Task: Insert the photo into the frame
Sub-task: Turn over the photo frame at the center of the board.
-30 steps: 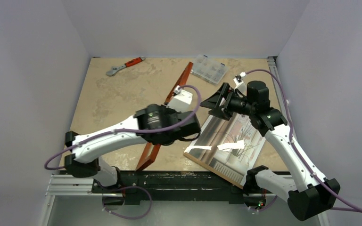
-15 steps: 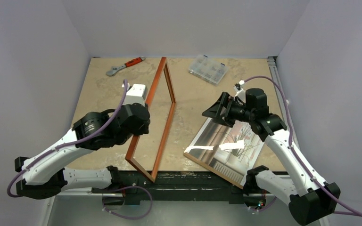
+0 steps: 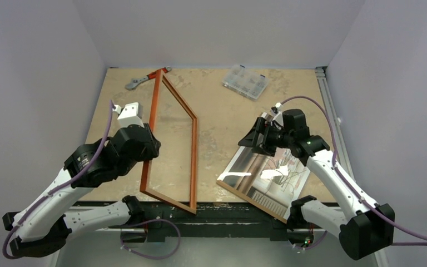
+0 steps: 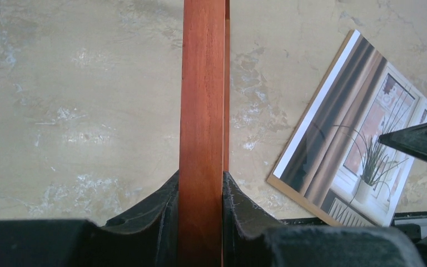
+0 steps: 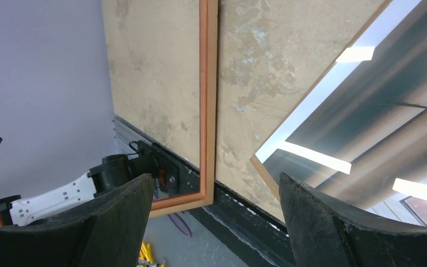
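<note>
**Frame held on edge, photo lying flat beside it**

At the near right of the worktop [image 3: 222,111] the photo [image 3: 272,178] lies face up on a brown board [image 4: 294,192]. The left tool [image 3: 147,146] is clamped narrow on one rail of the frame [image 3: 194,161], which stands tilted, well left of the photo. The right tool [image 3: 254,139] hangs wide and empty over the photo's far corner. The frame is best lowered slowly and flat, recess up, so the thin rail does not twist in the grip. A wrench [image 3: 139,82] lies far back.

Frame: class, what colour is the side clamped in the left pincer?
The frame is red-orange, with wood grain; the left wrist view shows it best.
</note>
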`<action>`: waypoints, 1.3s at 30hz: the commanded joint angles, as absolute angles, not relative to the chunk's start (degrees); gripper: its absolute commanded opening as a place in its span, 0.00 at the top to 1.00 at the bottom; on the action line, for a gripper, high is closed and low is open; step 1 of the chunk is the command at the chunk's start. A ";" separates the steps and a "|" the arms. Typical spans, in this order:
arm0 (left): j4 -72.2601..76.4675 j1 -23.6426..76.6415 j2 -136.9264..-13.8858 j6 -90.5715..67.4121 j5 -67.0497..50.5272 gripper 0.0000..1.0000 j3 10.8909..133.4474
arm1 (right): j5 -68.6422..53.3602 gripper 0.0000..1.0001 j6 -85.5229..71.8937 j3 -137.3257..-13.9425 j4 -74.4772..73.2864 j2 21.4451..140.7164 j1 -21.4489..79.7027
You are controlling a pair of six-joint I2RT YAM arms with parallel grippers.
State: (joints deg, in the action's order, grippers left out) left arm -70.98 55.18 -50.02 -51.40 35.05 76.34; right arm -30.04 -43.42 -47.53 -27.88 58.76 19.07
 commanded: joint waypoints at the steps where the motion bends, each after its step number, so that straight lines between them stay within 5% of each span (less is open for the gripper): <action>1: -69.86 50.03 -51.21 -47.50 34.79 1.00 71.60 | -30.24 0.18 -41.07 -45.44 -25.78 59.76 18.96; 17: -57.69 28.74 -58.43 -29.36 23.69 1.00 63.69 | -31.17 0.19 -37.02 -39.61 -20.62 65.03 19.05; 29: -52.09 19.58 -61.59 -21.56 17.00 1.00 59.52 | -34.67 0.23 -32.86 -44.96 -14.57 80.48 24.01; 39: -52.56 17.76 -61.60 -19.86 15.74 1.00 58.79 | -34.21 0.40 -38.67 -49.13 -3.19 96.12 30.70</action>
State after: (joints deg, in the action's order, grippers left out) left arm -51.27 17.89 -62.19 -22.59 18.57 59.90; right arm -32.93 -36.34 -46.11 -9.47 91.92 29.02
